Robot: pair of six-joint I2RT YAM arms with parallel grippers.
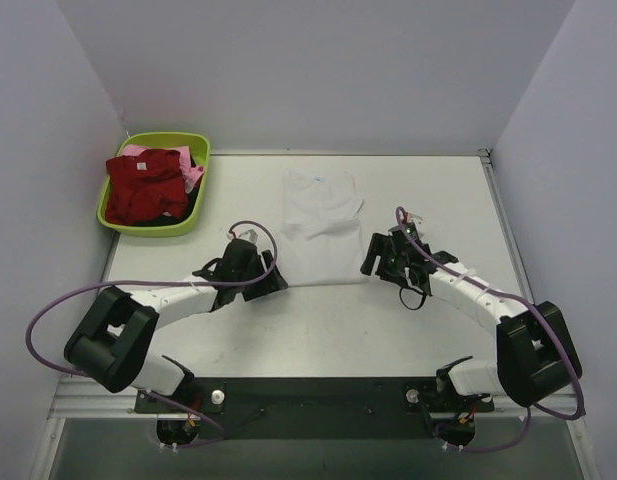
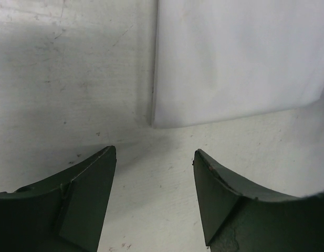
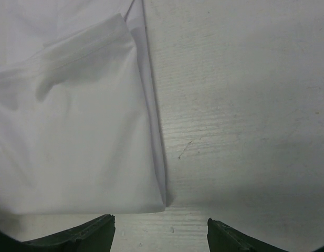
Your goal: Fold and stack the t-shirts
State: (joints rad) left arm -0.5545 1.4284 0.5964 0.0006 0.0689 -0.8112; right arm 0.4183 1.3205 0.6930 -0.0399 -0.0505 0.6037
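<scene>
A white t-shirt (image 1: 318,225) lies flat on the table, folded into a long strip. My left gripper (image 1: 271,276) stands open at the strip's near-left corner (image 2: 157,122), nothing between its fingers (image 2: 93,189). At the near-right corner (image 3: 163,202) my right gripper (image 1: 372,258) is open and empty too, its fingertips (image 3: 93,231) just short of the hem. A dark red t-shirt (image 1: 143,185) and a pink one (image 1: 191,172) sit crumpled in the basin.
The lime-green basin (image 1: 194,152) stands at the table's far left, next to the left wall. Walls close the table on three sides. Purple cables loop from both arms over the near table.
</scene>
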